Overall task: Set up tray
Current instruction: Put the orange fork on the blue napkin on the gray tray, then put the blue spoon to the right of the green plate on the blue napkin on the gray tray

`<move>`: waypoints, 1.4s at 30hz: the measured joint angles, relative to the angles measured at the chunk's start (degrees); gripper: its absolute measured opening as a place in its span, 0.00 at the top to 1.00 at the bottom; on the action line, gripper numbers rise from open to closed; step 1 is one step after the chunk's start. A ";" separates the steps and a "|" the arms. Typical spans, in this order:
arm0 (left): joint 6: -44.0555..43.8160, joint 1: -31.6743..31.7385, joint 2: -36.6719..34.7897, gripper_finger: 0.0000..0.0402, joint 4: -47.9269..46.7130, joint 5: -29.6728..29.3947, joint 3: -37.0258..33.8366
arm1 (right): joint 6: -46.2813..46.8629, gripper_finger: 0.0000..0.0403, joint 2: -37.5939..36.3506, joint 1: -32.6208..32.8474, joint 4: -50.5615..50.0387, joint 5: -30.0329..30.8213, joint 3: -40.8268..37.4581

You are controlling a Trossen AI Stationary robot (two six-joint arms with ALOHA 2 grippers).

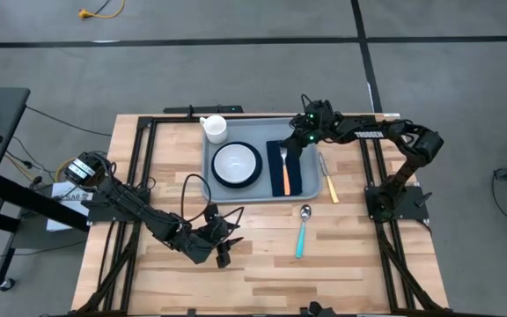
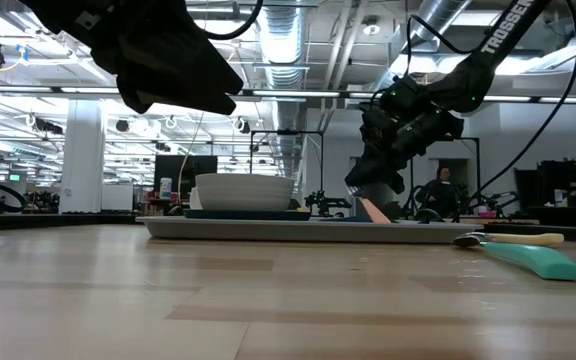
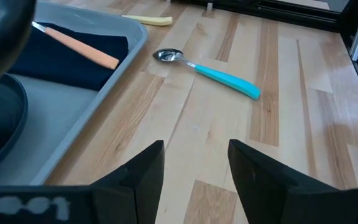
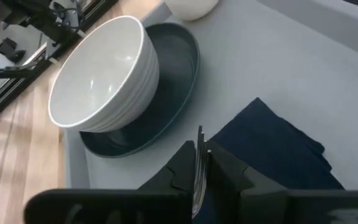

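Observation:
The grey-blue tray (image 1: 264, 190) lies mid-table. On it stand a white cup (image 1: 214, 129) and a white bowl (image 1: 236, 162) set in a dark plate (image 4: 173, 93). A navy napkin (image 1: 302, 172) lies on the tray's right half, with an orange-handled utensil (image 1: 285, 176) on it. My right gripper (image 1: 301, 138) is over the napkin's far end, shut on that utensil. My left gripper (image 3: 194, 163) is open and hovers over bare table off the tray's near edge. A teal-handled spoon (image 1: 302, 231) lies flat on the wood. My right gripper pinches the orange-handled utensil by its thin metal end (image 4: 199, 144) between the two fingers. The fingers slant down from the table's right. In the low view the orange handle (image 2: 373, 211) slants down from the gripper toward the napkin.
A yellow-handled utensil (image 1: 329, 183) lies on the wood just right of the tray. Black frame rails (image 1: 143, 158) run along the table's left and right sides. Bare wood stretches across the near part of the table (image 1: 368, 255).

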 joint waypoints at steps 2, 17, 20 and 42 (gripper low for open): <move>0.00 0.00 0.00 0.59 0.00 0.00 0.00 | 0.01 0.89 0.00 0.00 0.00 0.44 0.00; 0.01 0.00 0.00 0.59 -0.18 -0.03 0.00 | -1.62 0.69 0.00 -0.13 0.25 6.97 0.00; 0.01 0.00 0.00 0.59 -0.20 -0.04 0.00 | -1.64 0.66 -0.01 -0.46 0.18 10.48 0.00; -1.19 0.41 0.02 0.59 8.01 -3.19 -0.02 | 5.60 0.67 -22.17 7.55 -7.14 20.30 -10.71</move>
